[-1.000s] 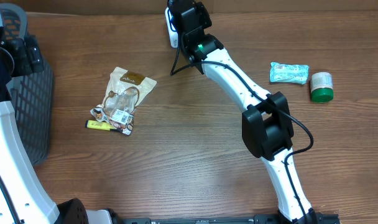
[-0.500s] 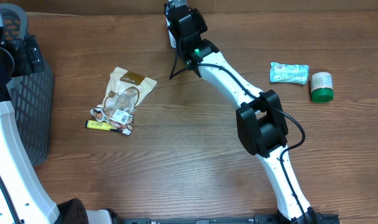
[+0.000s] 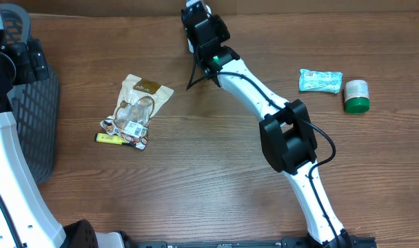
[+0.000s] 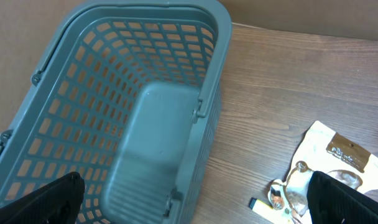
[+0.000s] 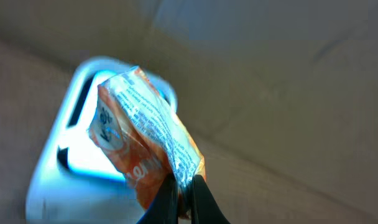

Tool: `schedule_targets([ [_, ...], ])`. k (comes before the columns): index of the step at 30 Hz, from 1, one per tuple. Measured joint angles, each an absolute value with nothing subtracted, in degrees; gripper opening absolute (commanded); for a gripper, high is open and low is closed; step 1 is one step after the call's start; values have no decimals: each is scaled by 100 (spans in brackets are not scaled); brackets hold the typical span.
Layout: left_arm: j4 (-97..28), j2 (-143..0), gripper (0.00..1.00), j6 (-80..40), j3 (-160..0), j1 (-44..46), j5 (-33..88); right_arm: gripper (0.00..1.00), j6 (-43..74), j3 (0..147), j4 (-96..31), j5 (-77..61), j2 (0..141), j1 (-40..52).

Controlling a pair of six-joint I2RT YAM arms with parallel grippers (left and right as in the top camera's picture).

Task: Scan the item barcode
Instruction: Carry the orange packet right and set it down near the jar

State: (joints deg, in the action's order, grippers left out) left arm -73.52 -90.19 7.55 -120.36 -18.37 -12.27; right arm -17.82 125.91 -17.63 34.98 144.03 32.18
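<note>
Orange packet (image 5: 145, 134) pinched in right claw (image 5: 184, 193) just before glowing scanner (image 5: 68, 149), left claw (image 4: 198, 199) spread wide open above basket (image 4: 220, 37).

My right arm (image 3: 251, 83) is built of smooth white links joined by boxy black housings, with a thin black cable (image 3: 331, 146) looping loose beside the elbow block and a small green light (image 3: 213, 60) glowing on the black wrist housing. My left arm (image 3: 9, 172) wears the same colours, a long white link and black joint housings. My left fingers (image 4: 55, 199) are blunt and matte black, my right fingers (image 5: 204, 202) slim, dark and tapered to narrow tips.
</note>
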Motion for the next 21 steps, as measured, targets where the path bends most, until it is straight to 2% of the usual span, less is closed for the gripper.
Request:
schedule_targets([
  [6, -7363, -9019, 100, 755, -12036, -1835, -1227, 4, -1057, 12569, -3699, 3339, 13992, 3382],
  [12, -7367, -9019, 100, 755, -12036, -1835, -1227, 4, 141, 12558, -5555, 2547, 12536, 3288],
  [17, -7365, -9019, 100, 755, -12036, -1835, -1225, 4, 956, 12641, -7288, 1782, 11290, 2773],
  [21, -7367, -9019, 100, 755, -12036, -1835, -1225, 4, 1356, 12669, -8388, 1441, 11065, 2154],
])
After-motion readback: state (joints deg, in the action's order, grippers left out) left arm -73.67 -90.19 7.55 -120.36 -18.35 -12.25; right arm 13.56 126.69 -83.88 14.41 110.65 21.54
